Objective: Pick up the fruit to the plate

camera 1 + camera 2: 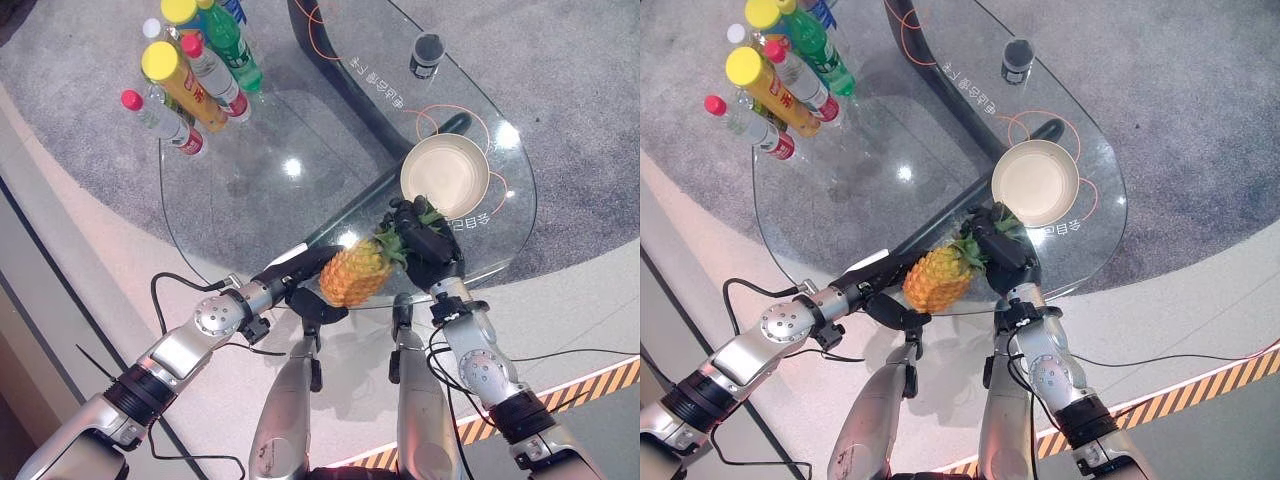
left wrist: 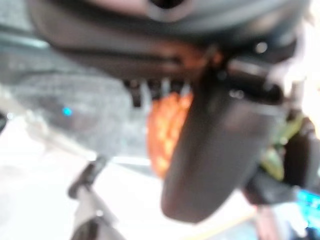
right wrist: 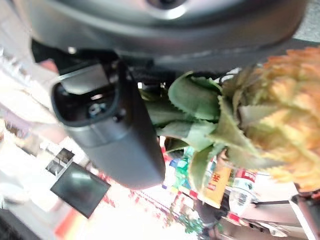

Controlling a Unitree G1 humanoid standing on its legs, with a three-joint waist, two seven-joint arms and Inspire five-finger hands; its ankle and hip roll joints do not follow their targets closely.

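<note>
A yellow pineapple [image 1: 355, 272] with a green crown hangs at the near edge of the glass table [image 1: 260, 190], held between both hands. My left hand [image 1: 306, 276] is curled round its body from the left, thumb underneath; the left wrist view shows the orange fruit [image 2: 167, 125] past the thumb [image 2: 215, 150]. My right hand [image 1: 430, 246] is shut on the leafy crown, and the leaves [image 3: 195, 105] lie against its thumb [image 3: 115, 135] in the right wrist view. The cream plate [image 1: 445, 175] lies empty on the table just beyond the right hand.
Several bottles [image 1: 190, 70] with red, yellow and green tops stand clustered at the table's far left. A small dark cup [image 1: 426, 55] sits at the far right. A yellow-black striped line [image 1: 600, 385] marks the floor at the lower right.
</note>
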